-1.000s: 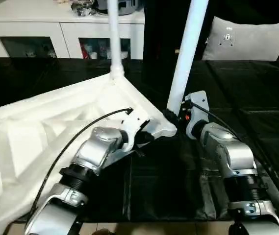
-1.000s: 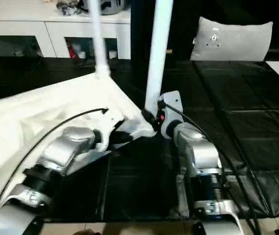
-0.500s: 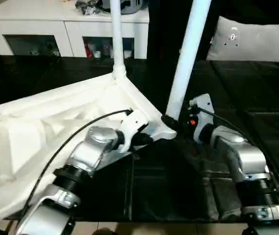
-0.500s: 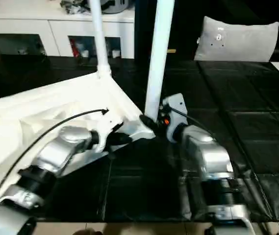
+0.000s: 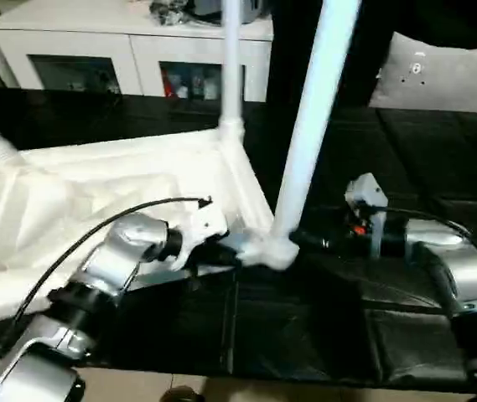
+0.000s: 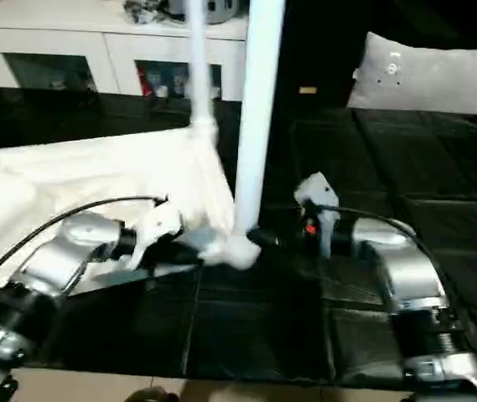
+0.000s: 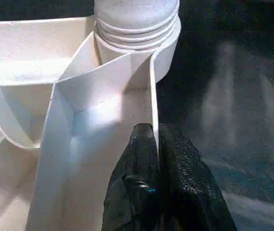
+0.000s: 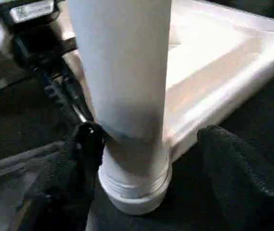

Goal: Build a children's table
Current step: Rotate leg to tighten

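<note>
Motion blur, glare on white plastic

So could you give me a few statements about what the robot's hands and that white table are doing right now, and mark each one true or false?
1. The left gripper has its fingers pinched on a thin rib of the table top. True.
2. The table top lies with its smooth side up. False: the ribbed underside faces up.
3. The near leg stands upright in a corner socket. True.
4. The right gripper is clamped tight on that leg. False: its fingers stand on either side of the leg's base, the right one apart from it.
5. A grey cushion lies behind the work. True.
</note>
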### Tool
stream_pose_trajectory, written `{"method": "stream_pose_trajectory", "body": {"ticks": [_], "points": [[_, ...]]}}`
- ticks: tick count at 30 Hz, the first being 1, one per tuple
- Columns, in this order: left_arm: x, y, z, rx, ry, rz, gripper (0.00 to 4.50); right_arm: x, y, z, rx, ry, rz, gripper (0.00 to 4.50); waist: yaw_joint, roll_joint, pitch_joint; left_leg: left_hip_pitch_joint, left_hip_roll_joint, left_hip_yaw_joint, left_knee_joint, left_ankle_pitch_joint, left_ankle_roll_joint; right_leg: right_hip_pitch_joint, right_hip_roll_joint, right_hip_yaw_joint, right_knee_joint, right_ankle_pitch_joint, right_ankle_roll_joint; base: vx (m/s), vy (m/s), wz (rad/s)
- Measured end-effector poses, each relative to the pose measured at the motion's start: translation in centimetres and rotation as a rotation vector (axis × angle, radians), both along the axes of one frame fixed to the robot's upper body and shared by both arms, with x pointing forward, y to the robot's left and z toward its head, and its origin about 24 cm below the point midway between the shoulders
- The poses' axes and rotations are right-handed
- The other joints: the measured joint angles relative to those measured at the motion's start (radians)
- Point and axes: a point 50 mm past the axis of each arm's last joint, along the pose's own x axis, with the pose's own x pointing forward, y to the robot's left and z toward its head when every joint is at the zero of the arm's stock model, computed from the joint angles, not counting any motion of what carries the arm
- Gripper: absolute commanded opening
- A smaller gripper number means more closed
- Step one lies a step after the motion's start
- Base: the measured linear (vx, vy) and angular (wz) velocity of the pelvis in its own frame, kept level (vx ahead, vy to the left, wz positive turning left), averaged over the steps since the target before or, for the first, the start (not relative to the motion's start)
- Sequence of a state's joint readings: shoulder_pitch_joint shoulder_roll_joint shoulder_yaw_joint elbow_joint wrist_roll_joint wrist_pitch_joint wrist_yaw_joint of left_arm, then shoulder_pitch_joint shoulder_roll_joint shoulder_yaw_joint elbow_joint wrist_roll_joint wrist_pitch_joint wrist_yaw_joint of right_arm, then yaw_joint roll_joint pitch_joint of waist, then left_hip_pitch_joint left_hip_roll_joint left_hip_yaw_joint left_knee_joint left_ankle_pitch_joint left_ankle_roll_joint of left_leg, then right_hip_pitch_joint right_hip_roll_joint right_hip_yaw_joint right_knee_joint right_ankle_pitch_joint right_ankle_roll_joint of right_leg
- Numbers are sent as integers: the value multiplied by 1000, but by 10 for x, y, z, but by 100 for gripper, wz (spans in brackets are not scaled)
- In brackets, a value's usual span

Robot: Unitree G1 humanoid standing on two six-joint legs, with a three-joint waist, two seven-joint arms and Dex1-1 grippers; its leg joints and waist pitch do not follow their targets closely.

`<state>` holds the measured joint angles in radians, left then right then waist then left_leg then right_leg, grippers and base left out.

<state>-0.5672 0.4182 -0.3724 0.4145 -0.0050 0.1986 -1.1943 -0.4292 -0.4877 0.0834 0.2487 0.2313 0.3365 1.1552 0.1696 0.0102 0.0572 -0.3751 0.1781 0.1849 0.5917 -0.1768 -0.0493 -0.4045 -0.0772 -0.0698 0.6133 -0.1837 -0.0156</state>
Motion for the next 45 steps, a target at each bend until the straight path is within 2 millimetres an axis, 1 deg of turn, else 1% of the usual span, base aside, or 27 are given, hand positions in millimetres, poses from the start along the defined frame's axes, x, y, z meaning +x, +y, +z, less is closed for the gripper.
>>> {"method": "stream_pose_trajectory", "body": {"ticks": [2,4,6,7,8,9,10,14,20,22,25,26,28,29,31,32,34,35,37,38,39,41,43,45], "points": [[-2,-1,0,5,-4,-31,0,-2,3,-2,-3,12,44,305,2,0,0,0,0,0,1,0,0,1,0,0,0,0,0,0,0,0],[-3,-1,-1,12,0,-62,0,-4,6,-3,-5,20,84,278,3,0,0,0,0,0,1,0,0,1,0,0,0,0,0,0,0,0],[-4,-1,0,13,-1,-82,0,-5,7,-5,0,29,111,269,2,0,0,0,0,0,1,0,0,1,0,0,0,0,0,0,0,0],[-4,-1,0,13,0,-87,0,-6,7,-5,2,32,119,264,2,0,0,0,0,0,1,0,0,1,0,0,1,0,0,0,0,0],[-5,-1,0,13,-1,-90,0,-6,7,-5,4,33,124,245,2,0,0,0,0,0,1,0,0,1,0,0,1,0,0,0,0,0],[-5,-1,0,13,-1,-92,0,-6,7,-5,6,32,129,235,2,0,0,0,0,0,1,0,0,1,0,0,1,0,0,0,0,0],[-5,-1,0,13,-2,-95,0,-7,7,-5,9,33,136,235,2,0,0,0,0,0,1,0,0,1,0,0,1,0,0,0,0,0],[-5,-1,0,13,-2,-101,0,-7,7,-6,18,44,146,204,2,0,0,0,0,0,1,0,0,1,0,0,1,0,0,0,0,0],[-6,-2,0,9,9,-108,0,-11,6,-7,40,76,133,191,4,0,0,0,0,0,1,0,0,1,0,0,1,0,0,0,0,0],[-5,-4,-1,2,21,-97,0,-12,7,-9,56,92,106,191,4,0,0,1,0,0,1,0,0,1,0,0,1,0,0,0,0,0],[-1,-5,-1,-14,32,1,0,-8,14,-10,81,91,-4,191,-2,0,0,3,0,0,2,0,0,1,0,0,3,0,0,0,0,0],[3,-7,-2,-27,34,76,0,-2,18,-11,92,88,-82,191,-6,0,0,4,0,0,2,1,-1,2,0,0,3,0,0,0,0,0],[10,-12,-1,-38,25,178,0,10,28,-12,110,82,-215,191,-26,0,0,5,0,0,2,1,-2,2,0,0,3,0,1,0,0,0],[13,-16,0,-43,24,218,0,14,31,-12,113,78,-283,191,-35,0,0,6,0,0,2,1,-2,2,0,0,2,0,2,0,0,0],[17,-28,-1,-66,29,314,0,23,38,-10,107,66,-430,191,-57,0,0,7,0,0,2,1,-2,2,0,1,0,0,2,0,0,0],[19,-38,-3,-75,34,368,0,26,41,-12,104,63,-517,191,-64,-1,0,6,0,0,2,1,-2,2,0,1,0,1,2,0,0,0],[20,-48,-5,-84,41,420,0,30,45,-13,103,52,-608,191,-70,-1,0,5,0,0,0,1,-2,1,0,1,0,2,2,0,0,0],[20,-53,-5,-93,44,437,0,31,45,-13,106,43,-639,191,-71,-1,0,5,0,0,-2,1,-2,0,0,0,-1,4,-1,0,0,0],[20,-57,-5,-101,38,448,0,32,47,-13,116,35,-668,191,-69,-1,0,5,0,0,-5,1,-2,-1,1,0,-1,3,0,27,-9,1],[20,-58,-5,-101,36,451,0,32,47,-14,119,34,-675,247,-68,-1,0,4,0,0,-6,1,-2,-2,1,0,-1,2,0,0,0,0],[20,-57,-5,-100,32,454,0,32,48,-14,129,37,-684,260,-65,-1,0,4,0,-1,-7,1,-2,-2,2,-1,-1,1,0,0,0,0],[21,-55,-5,-91,22,451,0,32,51,-13,162,56,-681,270,-65,-1,0,4,0,-1,-6,1,-2,-2,2,-1,-1,1,0,0,0,0],[21,-52,-4,-86,13,437,0,31,50,-12,166,62,-664,296,-63,-1,0,4,0,-1,-6,1,-2,-2,1,0,-2,1,0,0,0,0],[21,-50,-4,-81,6,431,0,30,50,-12,173,68,-645,307,-60,-1,0,3,0,-1,-5,1,-2,-1,1,0,-2,2,-1,0,0,0]]}}
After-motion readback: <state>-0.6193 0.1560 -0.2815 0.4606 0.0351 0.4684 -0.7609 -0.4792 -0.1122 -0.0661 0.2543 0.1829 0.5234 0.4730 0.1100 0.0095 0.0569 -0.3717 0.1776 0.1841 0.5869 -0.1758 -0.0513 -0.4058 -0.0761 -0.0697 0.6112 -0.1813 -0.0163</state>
